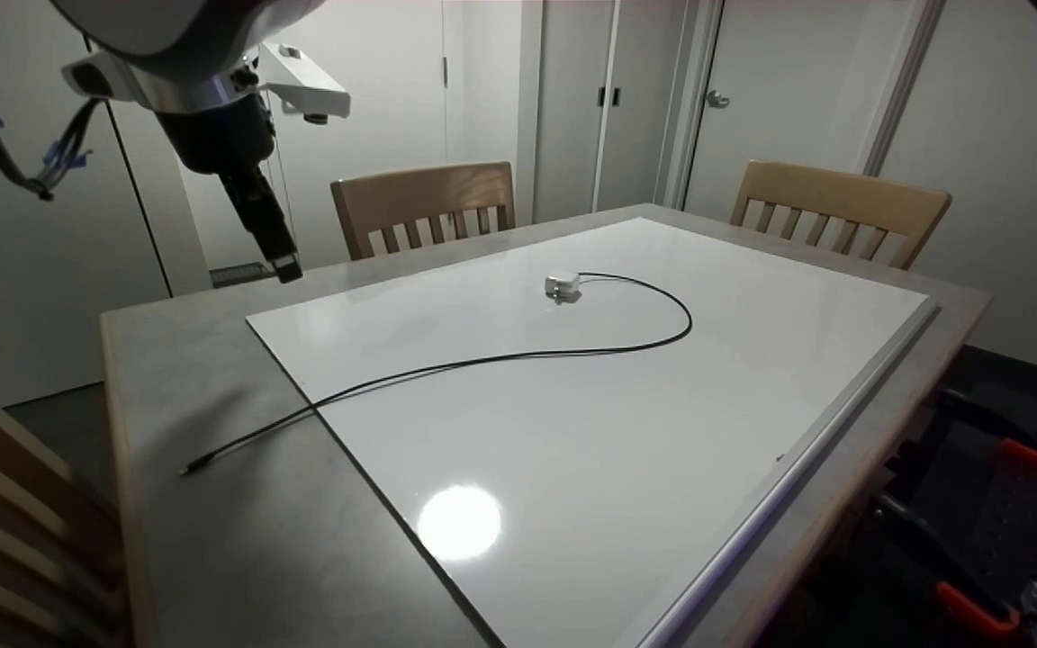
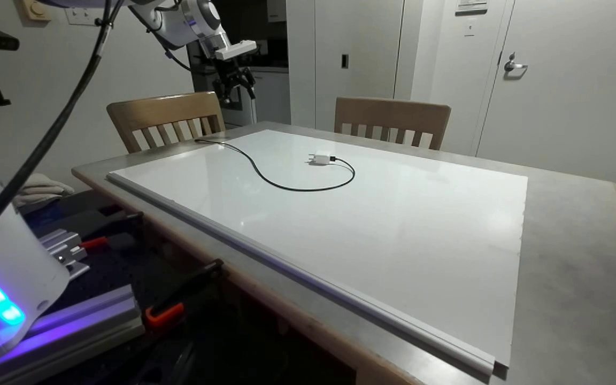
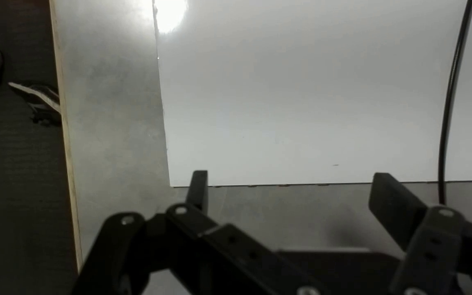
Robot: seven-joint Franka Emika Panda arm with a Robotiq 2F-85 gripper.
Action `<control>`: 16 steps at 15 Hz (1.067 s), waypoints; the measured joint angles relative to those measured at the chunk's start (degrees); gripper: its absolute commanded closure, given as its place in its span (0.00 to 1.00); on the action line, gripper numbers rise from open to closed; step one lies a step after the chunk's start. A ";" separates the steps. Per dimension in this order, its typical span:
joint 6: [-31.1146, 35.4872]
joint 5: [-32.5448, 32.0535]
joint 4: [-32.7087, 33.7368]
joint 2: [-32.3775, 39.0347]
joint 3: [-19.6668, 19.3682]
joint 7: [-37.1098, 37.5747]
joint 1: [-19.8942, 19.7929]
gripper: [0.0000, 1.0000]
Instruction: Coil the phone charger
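Observation:
The phone charger's thin black cable (image 1: 518,357) lies in one loose S-shaped curve in both exterior views. A white plug block (image 1: 562,286) sits at its far end on the whiteboard. The small dark connector (image 1: 201,463) at its opposite end rests on the grey tabletop, past the board's edge. High above that end of the table, my gripper (image 1: 286,267) points downward, clear of the cable. In the wrist view the gripper (image 3: 291,176) is wide open with nothing between its fingers. There the cable (image 3: 451,90) runs down the right side until the right finger's linkage hides it.
The whiteboard (image 1: 572,432) covers much of the grey table (image 1: 176,540). A raised metal rail (image 2: 297,272) lines its side nearest the robot base (image 2: 3,240). Wooden chairs (image 2: 166,115) stand round the table, and orange-handled clamps (image 2: 164,315) grip near the base.

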 measured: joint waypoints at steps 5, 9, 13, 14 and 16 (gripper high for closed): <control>-0.23 0.96 -0.02 0.20 0.56 0.00 -0.11 0.00; -1.14 3.18 -0.37 0.42 2.42 0.00 0.02 0.00; -2.63 5.10 -0.65 0.42 4.07 0.18 0.16 0.00; -3.00 5.48 -0.68 0.42 4.38 0.20 0.21 0.00; -3.80 6.00 -0.78 0.42 4.98 0.20 0.35 0.00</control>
